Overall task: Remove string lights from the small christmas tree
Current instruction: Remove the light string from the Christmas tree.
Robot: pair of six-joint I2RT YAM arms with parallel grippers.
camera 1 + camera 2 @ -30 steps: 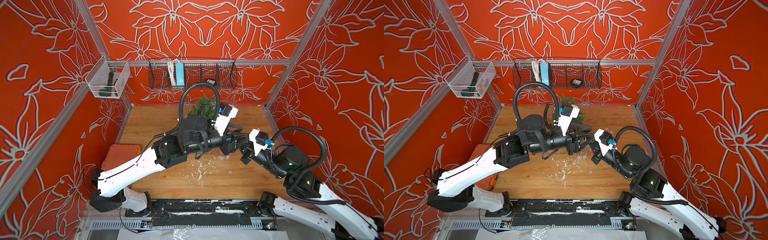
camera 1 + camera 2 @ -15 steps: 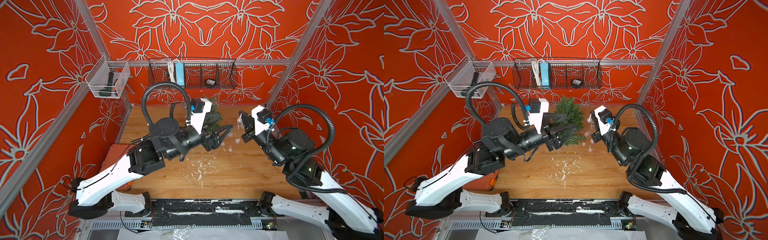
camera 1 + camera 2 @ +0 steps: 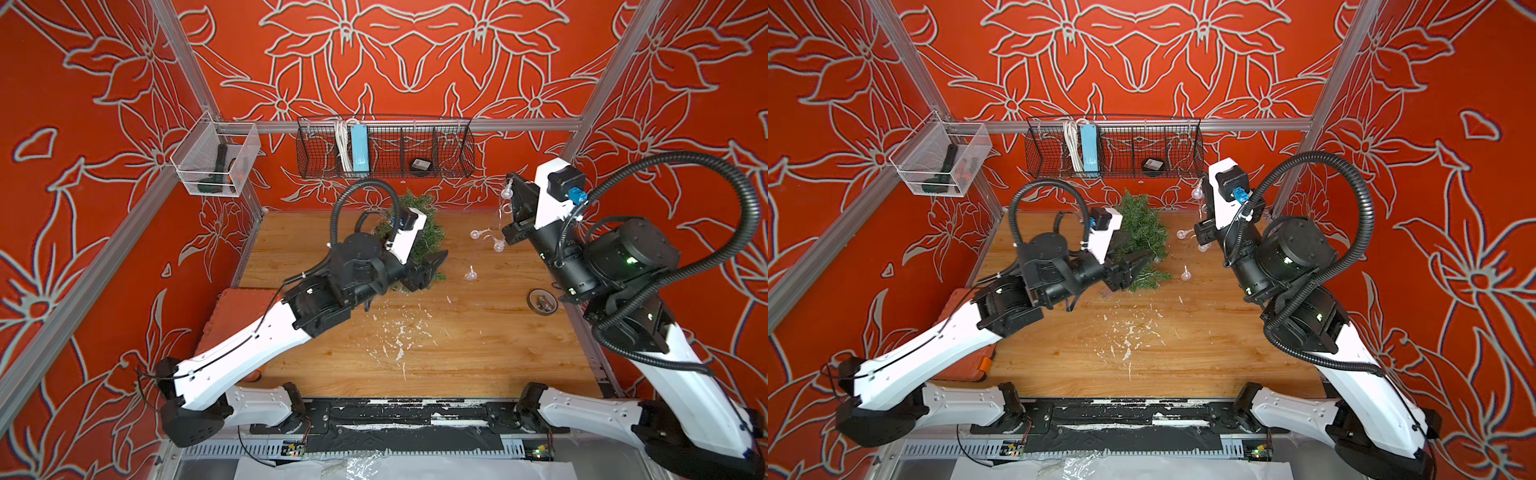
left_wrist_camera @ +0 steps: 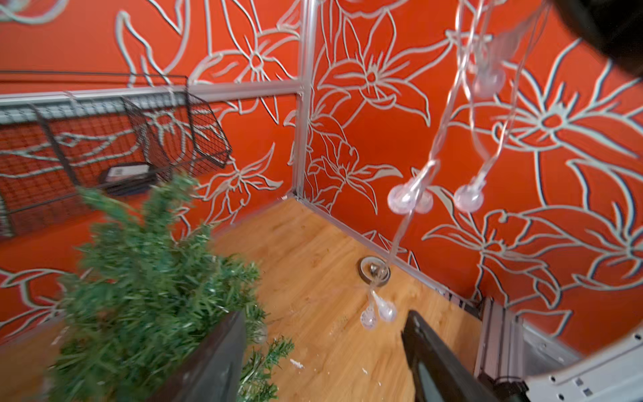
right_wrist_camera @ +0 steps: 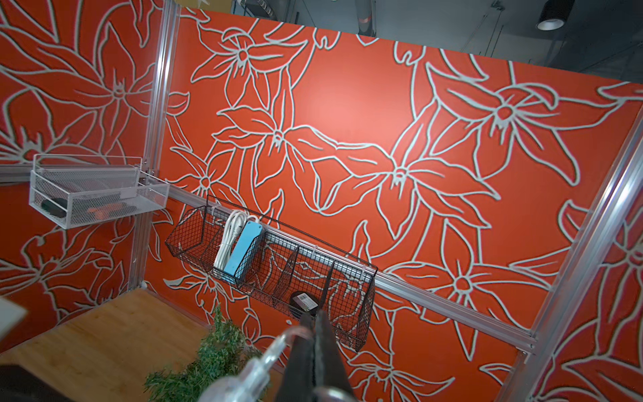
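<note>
1. Your right gripper [image 5: 314, 323] is clamped shut on the string lights [image 3: 498, 246] and is up high near the back wall. The bulbs dangle toward the table [image 3: 457, 357]. The wire is thin, so a sharp pull may slip it from the jaws.
2. Your left gripper [image 3: 1138, 268] stands wide and holds nothing. One finger rests against the small christmas tree [image 3: 1142, 224] at the back of the table. Nothing pins the tree, so a caught loop would likely drag or tip it.
3. You cannot tell here whether the strand's low end is free of the branches. The battery box is not visible, and it could snag.
</note>
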